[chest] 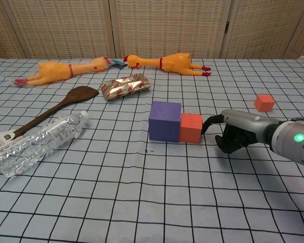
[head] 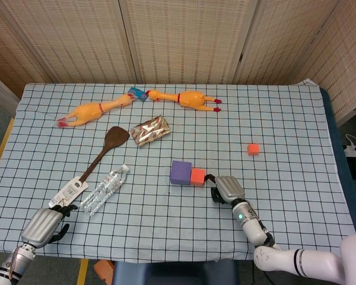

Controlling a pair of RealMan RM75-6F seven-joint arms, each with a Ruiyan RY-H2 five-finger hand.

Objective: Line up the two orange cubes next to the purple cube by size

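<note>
The bigger orange cube (chest: 191, 128) sits against the purple cube (chest: 164, 120) mid-worktop; the small orange cube (chest: 264, 103) lies well off toward the far right edge, beyond my right hand (chest: 236, 130), nearer it, fingers curled on nothing. My left hand (head: 43, 226) rests curled at the near-left corner.
</note>
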